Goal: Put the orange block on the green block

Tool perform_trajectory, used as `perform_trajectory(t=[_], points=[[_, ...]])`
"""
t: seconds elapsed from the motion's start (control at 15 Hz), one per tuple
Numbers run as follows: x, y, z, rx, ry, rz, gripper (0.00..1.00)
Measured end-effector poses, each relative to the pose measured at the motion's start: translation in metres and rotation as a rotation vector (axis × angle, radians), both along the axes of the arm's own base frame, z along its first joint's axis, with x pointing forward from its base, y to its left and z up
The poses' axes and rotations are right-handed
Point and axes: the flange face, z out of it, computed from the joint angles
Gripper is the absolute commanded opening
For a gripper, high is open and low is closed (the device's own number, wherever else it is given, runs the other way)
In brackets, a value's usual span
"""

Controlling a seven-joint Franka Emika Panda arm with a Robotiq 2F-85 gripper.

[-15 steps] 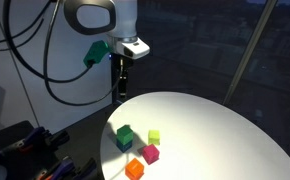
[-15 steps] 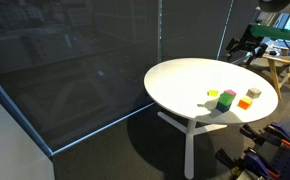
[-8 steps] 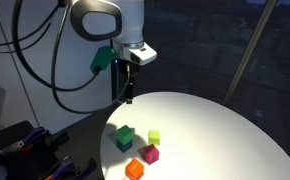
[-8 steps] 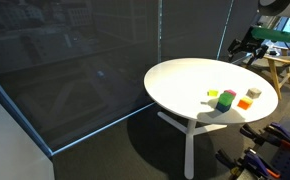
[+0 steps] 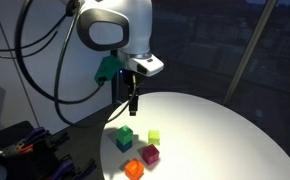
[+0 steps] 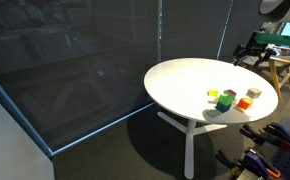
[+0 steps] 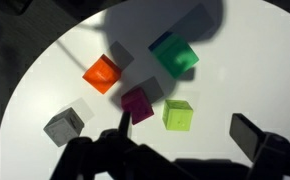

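The orange block lies on the round white table, left of centre in the wrist view. The green block stands apart from it to the right. Both exterior views show the orange block and the green block near the table's edge. My gripper hangs in the air above the table, over the blocks and touching none. In the wrist view the gripper is open, with nothing between its fingers.
A magenta cube and a yellow-green cube sit close under the gripper, and a grey cube lies near the table's rim. Dark glass walls stand behind the table. Cables and dark gear lie off the table's edge.
The arm has swung towards the table and come lower, so the gripper now hangs nearer above the blocks. The blocks have not moved and the jaws stay open.
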Motion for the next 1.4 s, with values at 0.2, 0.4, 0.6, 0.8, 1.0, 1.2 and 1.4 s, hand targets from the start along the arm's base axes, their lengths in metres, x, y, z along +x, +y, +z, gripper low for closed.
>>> perform_trajectory(t=[0.2,0.4,0.6,0.8,1.0,1.2,1.4], points=[[-0.006,-0.012,-0.008,-0.017,0.027,0.002,1.00],[-0.010,-0.020,-0.016,-0.019,0.040,0.028,1.00],[-0.009,-0.023,-0.025,-0.023,0.037,0.080,1.00],[-0.006,-0.022,-0.040,-0.021,0.037,0.126,1.00],[-0.005,-0.022,-0.056,-0.022,0.047,0.163,1.00],[-0.004,-0.023,-0.070,-0.028,0.059,0.185,1.00],[-0.004,-0.024,-0.077,-0.027,0.069,0.192,1.00]])
